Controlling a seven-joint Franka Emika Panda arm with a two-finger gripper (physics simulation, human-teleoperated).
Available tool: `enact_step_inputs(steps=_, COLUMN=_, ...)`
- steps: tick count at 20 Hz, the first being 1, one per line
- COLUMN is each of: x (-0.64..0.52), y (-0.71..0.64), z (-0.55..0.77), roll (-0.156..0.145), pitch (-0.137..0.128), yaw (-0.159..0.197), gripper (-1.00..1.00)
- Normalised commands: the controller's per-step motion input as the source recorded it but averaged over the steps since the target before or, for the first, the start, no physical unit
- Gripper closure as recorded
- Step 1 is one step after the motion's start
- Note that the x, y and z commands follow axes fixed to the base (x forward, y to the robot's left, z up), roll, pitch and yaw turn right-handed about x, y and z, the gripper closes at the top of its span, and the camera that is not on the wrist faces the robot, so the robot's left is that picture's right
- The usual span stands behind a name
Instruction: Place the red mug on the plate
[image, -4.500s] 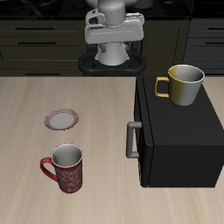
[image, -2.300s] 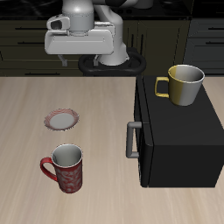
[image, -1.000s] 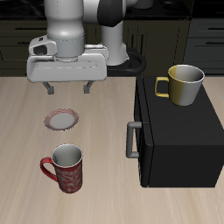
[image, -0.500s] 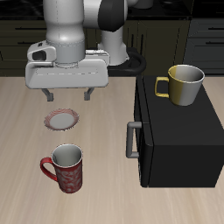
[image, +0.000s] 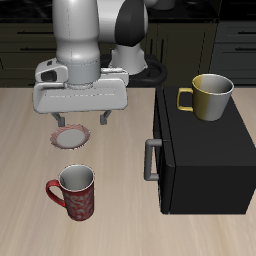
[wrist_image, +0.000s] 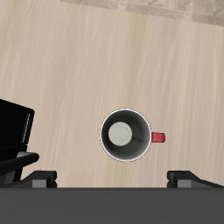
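I see the fingers (image: 56, 122) spread wide apart with nothing between them, tips pointing down, hanging above the counter (image: 120, 215). The gripper (image: 79, 123) sits over the red mug, one fingertip near each side of it, no contact with it that I can make out.

Landmark for positions: the plate. It lies flat on the counter, white-grey centre, reddish-brown rim, clear of the gripper body in the exterior view.

The red mug (image: 73, 192) stands upright on the counter, nearer the front edge than the plate and apart from it. In the wrist view I look straight down into the red mug (wrist_image: 128, 135): grey-white inside, handle sticking out to one side.

Beside the plate, across a bare stretch of counter, stands a black cabinet (image: 205, 160) with a grey handle (image: 151, 160) on the face toward the plate. A yellow mug (image: 208, 97) stands upright on top of it.
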Motion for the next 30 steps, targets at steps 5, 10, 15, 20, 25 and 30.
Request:
enact_step_inputs(steps=5, x=0.05, y=0.01, z=-0.25, roll=-0.005, pitch=0.002, yaw=0.01, gripper=-1.0)
enact_step_inputs(steps=10, x=0.05, y=0.03, z=-0.17, roll=-0.003, pitch=0.003, yaw=-0.007, gripper=-1.0)
enact_step_inputs(steps=15, x=0.06, y=0.05, z=-0.21, roll=0.005, pitch=-0.003, yaw=0.011, gripper=-1.0)
enact_step_inputs(steps=20, x=0.13, y=0.0, z=-0.33, roll=-0.009, pitch=0.029, yaw=-0.014, gripper=-1.0)
enact_step_inputs(steps=25, x=0.09, y=0.04, z=-0.35, roll=0.006, pitch=0.044, yaw=0.01, gripper=-1.0)
enact_step_inputs(steps=30, x=0.01, y=0.07, z=-0.24, roll=0.013, pitch=0.029, yaw=-0.009, gripper=-1.0)
